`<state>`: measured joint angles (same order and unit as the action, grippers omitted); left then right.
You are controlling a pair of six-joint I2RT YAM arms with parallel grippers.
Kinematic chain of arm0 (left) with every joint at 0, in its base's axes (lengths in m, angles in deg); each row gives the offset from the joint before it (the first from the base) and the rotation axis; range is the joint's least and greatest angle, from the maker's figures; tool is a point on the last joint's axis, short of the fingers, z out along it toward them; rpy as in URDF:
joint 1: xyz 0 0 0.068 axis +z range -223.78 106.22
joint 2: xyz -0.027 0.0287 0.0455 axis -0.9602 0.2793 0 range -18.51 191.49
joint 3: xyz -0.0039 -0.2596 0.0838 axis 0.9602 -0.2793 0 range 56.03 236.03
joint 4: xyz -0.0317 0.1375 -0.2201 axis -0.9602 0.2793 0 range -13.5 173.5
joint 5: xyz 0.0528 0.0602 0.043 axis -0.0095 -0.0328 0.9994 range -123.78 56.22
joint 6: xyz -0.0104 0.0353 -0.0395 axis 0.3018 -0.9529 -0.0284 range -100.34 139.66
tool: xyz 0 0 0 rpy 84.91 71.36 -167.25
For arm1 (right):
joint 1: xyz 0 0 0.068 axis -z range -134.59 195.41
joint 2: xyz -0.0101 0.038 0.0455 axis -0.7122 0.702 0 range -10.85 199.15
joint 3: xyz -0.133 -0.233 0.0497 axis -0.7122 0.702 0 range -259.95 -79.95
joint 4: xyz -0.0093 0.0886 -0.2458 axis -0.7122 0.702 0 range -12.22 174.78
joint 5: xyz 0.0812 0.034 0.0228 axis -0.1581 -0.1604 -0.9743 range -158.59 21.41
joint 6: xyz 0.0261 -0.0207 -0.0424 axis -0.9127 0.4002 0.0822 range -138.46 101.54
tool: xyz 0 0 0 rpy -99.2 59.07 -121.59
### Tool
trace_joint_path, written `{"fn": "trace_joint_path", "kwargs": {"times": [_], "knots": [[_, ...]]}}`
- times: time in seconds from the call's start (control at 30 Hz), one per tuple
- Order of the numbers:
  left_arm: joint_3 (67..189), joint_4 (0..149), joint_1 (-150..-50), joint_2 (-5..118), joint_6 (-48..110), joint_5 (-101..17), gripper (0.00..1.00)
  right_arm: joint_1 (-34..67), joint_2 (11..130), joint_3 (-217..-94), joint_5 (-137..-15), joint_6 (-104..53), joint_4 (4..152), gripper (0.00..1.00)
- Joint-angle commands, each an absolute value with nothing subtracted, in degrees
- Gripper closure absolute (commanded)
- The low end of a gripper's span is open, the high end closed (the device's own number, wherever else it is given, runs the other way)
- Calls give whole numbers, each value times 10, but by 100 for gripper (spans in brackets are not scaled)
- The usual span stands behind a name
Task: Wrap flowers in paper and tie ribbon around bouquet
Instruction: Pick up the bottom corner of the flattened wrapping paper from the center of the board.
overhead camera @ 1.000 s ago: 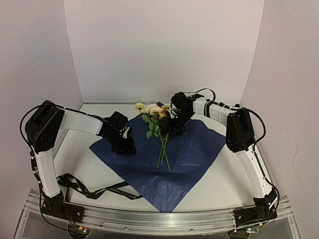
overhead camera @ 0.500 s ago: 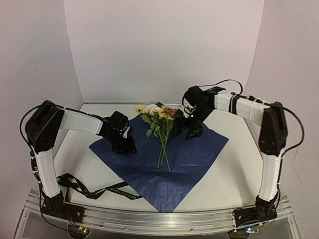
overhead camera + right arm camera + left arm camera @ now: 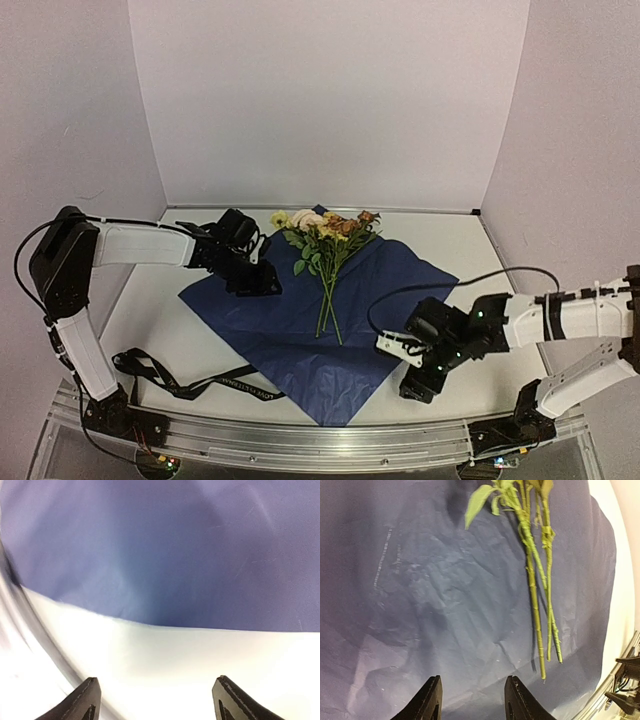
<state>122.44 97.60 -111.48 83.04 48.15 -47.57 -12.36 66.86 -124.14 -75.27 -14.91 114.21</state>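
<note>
Right claw: the right claw (image 3: 156,697) is hanging wide open with nothing in it, low over the bare table (image 3: 150,310) just past the near right edge of the paper (image 3: 300,330).
Left claw: the left claw (image 3: 472,700) is standing partly open and empty, hovering over the left part of the sheet, the creased blue showing between its jaws.
Just changed: a second ago the right arm was reaching in at the flower heads on the far side. It has now let go and swung back to the near right, its jaws spreading as it went. The left arm has shifted a little farther along the left corner.
Meaning for the task: I am reading this as the placing step being finished and the wrapping about to start, with each claw lining up on its own side of the sheet. Nothing is folded yet.
Flowers: the flowers (image 3: 325,265) are lying loose down the middle of the paper, heads at the far corner and stems pointing near.
Ribbon: the ribbon (image 3: 200,385) is trailing on the table at the near left, one end lying onto the paper's near left edge, untouched by either claw.
In the way: the paper is lying flat against the table, so getting a jaw under its edge is looking tricky. The loose stems may roll once a side lifts.
Around: white walls are closing in three sides, and a metal rail (image 3: 300,440) is running along the near edge.
</note>
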Motion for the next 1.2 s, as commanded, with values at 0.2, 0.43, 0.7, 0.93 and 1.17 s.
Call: {"fn": "trace_joint_path", "kwargs": {"times": [0.2, 0.43, 0.7, 0.93, 1.17], "knots": [[1212, 985, -1130, 784, 487, -442, 55, -217, 668, -1108, -563, 69, 832, 15], [1211, 994, -1130, 774, 482, -433, 54, -256, 761, -1130, -513, 110, 735, 14], [1216, 1004, -1130, 760, 480, -426, 53, -266, 736, -1164, -489, 89, 747, 14], [1231, 1013, -1129, 757, 471, -425, 51, -256, 712, -1212, -524, 49, 835, 14], [1244, 1024, -1129, 744, 470, -427, 50, -224, 713, -1257, -559, -4, 893, 14]]}}
